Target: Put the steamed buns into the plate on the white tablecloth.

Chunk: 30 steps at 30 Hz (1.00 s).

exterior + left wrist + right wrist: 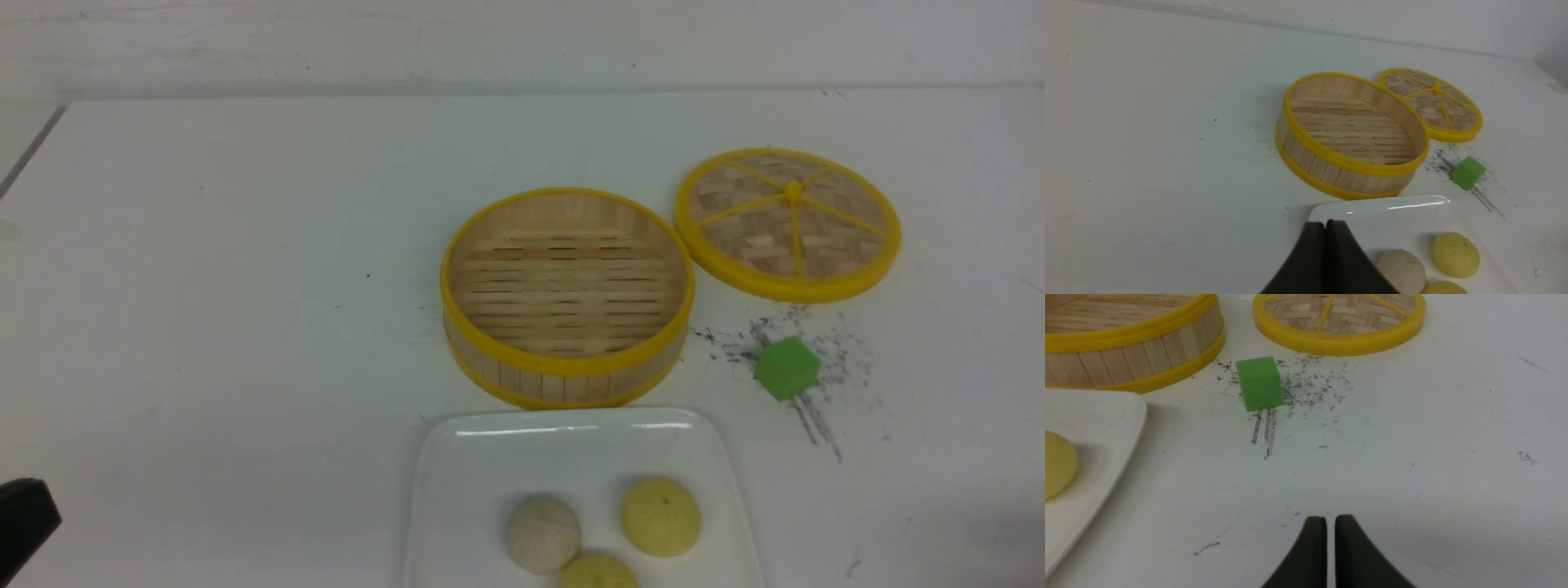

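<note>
All three steamed buns sit on the white rectangular plate [571, 449] near the robot: the cream-white bun [542, 533], a pale yellow bun [660, 516] to its right, and another yellow bun [598, 572] cut off by the frame edge, touching the cream one. The plate rests on the white tablecloth [204, 327]. Just behind it is the bamboo steamer basket [567, 296], with nothing inside, and its woven lid [787, 223] lies flat beside it. A green cube [786, 368] sits among dark scuff marks, right of the plate. Left gripper [1325, 224] has its jaws pressed together and holds nothing; right gripper [1330, 520] is nearly closed with a thin gap, also holding nothing.
</note>
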Tool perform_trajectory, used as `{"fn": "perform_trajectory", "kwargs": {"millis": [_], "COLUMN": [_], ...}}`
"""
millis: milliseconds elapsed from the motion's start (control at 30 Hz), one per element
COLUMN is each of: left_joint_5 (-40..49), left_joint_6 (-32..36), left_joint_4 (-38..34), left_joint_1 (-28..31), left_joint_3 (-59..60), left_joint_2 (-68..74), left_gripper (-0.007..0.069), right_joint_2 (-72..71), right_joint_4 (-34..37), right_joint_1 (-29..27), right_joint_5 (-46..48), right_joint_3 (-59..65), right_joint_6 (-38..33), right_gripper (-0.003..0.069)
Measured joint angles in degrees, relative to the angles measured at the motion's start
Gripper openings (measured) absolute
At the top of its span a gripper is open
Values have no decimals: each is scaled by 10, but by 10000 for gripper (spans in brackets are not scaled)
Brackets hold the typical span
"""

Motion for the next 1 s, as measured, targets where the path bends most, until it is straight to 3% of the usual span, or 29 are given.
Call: {"fn": "perform_trajectory", "kwargs": {"millis": [300,400,533,633,767,1000], "left_joint_5": [-72,-141,-179,-189,-190,-187], "left_joint_6": [3,-22,-51,-53,-54,-54], "left_joint_4": [29,88,113,130,130,150], "left_joint_1": [0,7,47,117,168,180], "left_joint_3": [48,117,177,249,307,319], "left_joint_2": [-1,-28,-59,-101,-109,-109], "left_gripper": [13,17,19,20,20,28], "right_joint_2": [0,0,0,0,0,0], "right_joint_4": [0,0,0,0,0,0], "right_joint_1": [0,0,0,0,0,0], "right_joint_5": [0,0,0,0,0,0], "right_joint_3": [0,0,0,0,0,0], "right_joint_6": [0,0,0,0,0,0], "right_gripper": [62,67,72,77,81,92]}}
